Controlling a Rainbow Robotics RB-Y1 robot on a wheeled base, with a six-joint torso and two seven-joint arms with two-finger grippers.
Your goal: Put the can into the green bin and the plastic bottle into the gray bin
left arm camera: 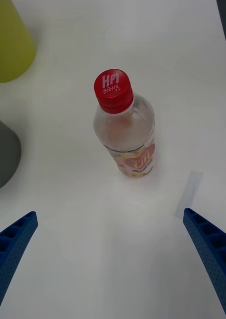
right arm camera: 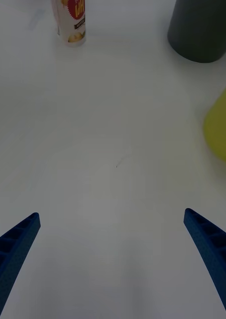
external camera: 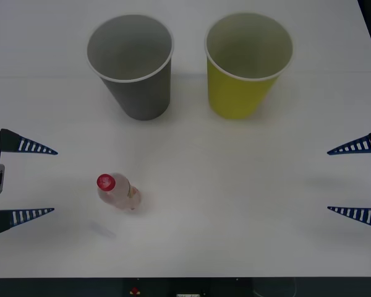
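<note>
Bottle work is what I have in front of me, and nothing is in hand yet. From the front view I see the plastic bottle [external camera: 115, 191] standing upright on the white table [external camera: 235, 204], near my left gripper [external camera: 25, 180], which waits at the left edge with its blue fingers spread wide and nothing between them. My right gripper [external camera: 353, 180] sits at the far right edge, likewise spread and empty, well apart from the bottle. Beyond stand the gray bin [external camera: 132, 65] on the left and a yellow cup [external camera: 247, 64] on the right, side by side but not touching; I see no can and no green bin. On the right wrist view the bottle's lower part and label show far off, with the gray bin's base and the yellow cup to one side. On the left wrist view the red cap [left arm camera: 113, 90] and label face me squarely, the bottle between and ahead of my open fingers [left arm camera: 208, 249]. My worry is the approach: the bottle is light, tall for its base and seemingly empty, so a finger brushing it before closing would likely tip or roll it. Dropping it into the neighbouring yellow cup would be the other easy mistake.
</note>
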